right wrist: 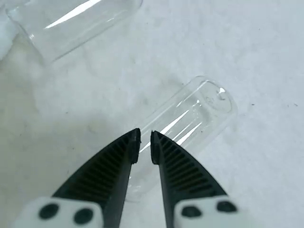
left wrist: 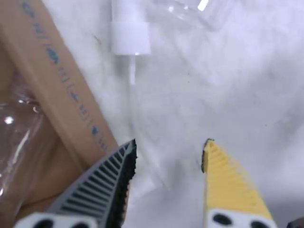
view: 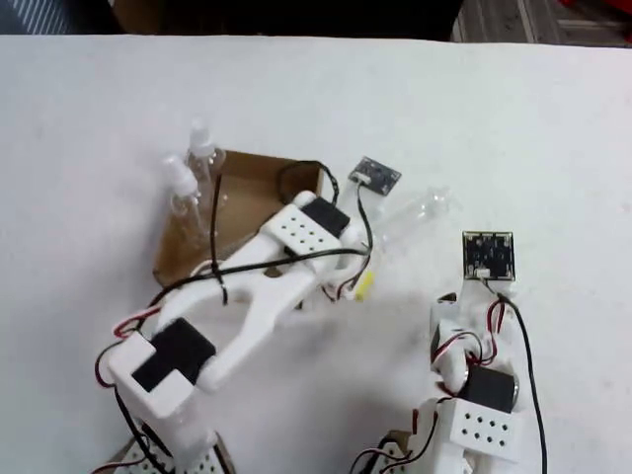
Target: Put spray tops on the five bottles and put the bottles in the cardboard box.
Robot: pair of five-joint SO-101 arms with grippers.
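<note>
**Counted items, bottle-capping bench.** On the white table (view: 513, 118), one cardboard box (view: 247, 202) is sitting left of centre. Two clear bottles, each wearing a white spray top, are standing upright in its far left corner: the rear bottle (view: 202, 148) and the front bottle (view: 178, 190), just beside each other. Two uncapped bottles are lying on their sides on the table, to the right of the box.

The left arm (view: 257, 281) is stretching across the box's near right corner. The left gripper (left wrist: 170, 145) is spread wide, one grey finger (left wrist: 111, 175) and one yellow finger (left wrist: 228, 180), with nothing between them. It is hovering over the table just outside the box wall (left wrist: 61, 90). Beyond it one spray top (left wrist: 130, 37) with its thin dip tube is lying on the table; a faint clear body is trailing toward the fingers. One further clear bottle (left wrist: 190, 9) is lying past it.

The right gripper (right wrist: 143, 140) is pressed nearly together, leaving only a slit, pinching nothing. It is poised over one near bottle (right wrist: 199, 114) lying on its side. A second far bottle (right wrist: 76, 21) is lying well apart from it.
</note>
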